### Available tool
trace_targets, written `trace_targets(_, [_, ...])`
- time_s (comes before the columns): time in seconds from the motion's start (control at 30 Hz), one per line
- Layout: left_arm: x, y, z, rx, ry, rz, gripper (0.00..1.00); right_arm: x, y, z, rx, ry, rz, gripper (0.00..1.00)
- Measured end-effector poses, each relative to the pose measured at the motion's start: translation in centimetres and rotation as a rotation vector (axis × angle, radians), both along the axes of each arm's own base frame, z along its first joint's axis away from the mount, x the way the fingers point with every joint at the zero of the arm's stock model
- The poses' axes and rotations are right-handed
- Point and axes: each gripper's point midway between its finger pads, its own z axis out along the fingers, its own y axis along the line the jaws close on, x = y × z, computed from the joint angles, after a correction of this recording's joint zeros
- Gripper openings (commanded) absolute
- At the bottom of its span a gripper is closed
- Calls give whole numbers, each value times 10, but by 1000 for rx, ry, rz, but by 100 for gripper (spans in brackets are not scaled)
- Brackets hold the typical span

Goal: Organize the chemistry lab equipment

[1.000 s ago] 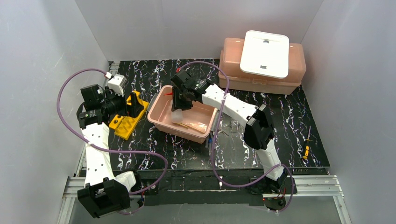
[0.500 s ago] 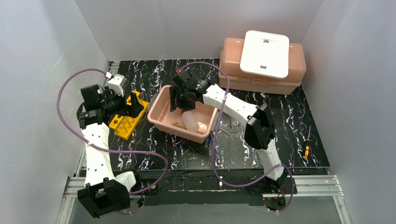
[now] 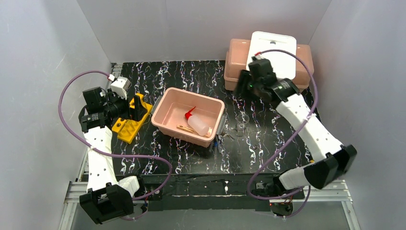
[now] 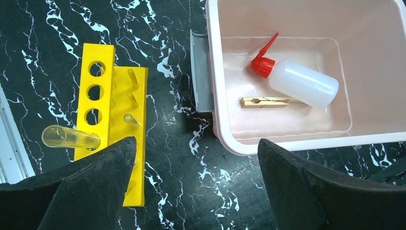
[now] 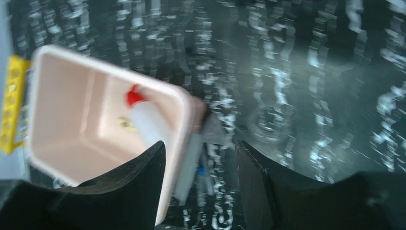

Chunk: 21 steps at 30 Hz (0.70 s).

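The translucent squeeze bottle [image 3: 199, 124] with red nozzle lies on its side in the open pink tub [image 3: 163, 102], beside a wooden peg [image 3: 184, 128]; both also show in the left wrist view, the bottle [image 4: 302, 86] and the peg [image 4: 265, 101]. The yellow rack [image 4: 110, 120] lies flat at left with one glass tube [image 4: 70, 137] in it. My left gripper [image 4: 196, 182] is open and empty, between rack and tub. My right gripper [image 3: 241, 85] is open and empty, high near the back tub. A small clear beaker [image 3: 242, 120] stands right of the tub. Blue-tipped pipettes [image 5: 201, 170] lie by the tub's near right corner.
A closed pink tub [image 3: 239, 57] with a white lid [image 3: 273, 52] stands at the back right. A yellow-handled tool [image 3: 313, 154] lies near the right edge. A grey latch [image 4: 198, 72] sticks out of the open tub's side towards the rack. Grey walls enclose the table.
My right gripper let go of the squeeze bottle, which now lies in the open tub, and swung away to the back right. The left arm has not moved.
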Motion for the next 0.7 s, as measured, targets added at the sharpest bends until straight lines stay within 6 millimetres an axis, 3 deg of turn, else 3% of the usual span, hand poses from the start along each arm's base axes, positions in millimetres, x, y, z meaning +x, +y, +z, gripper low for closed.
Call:
trace_targets(0.07, [0,0,0,0,0,0,98,0,-37,-15,-35,14,-90,60])
trace_targets(0.17, [0,0,0,0,0,0,98,-13,-83,-68,-105,121,-188,59])
trace_targets(0.27, [0,0,0,0,0,0,98,-31,-107,-121,-164,249,-232,57])
trace_targets(0.4, [0,0,0,0,1,0,98,-47,-114,-157,-195,347,-238,54])
trace_targets(0.7, [0,0,0,0,2,-1,98,-30,-103,-167,-165,334,-228,52])
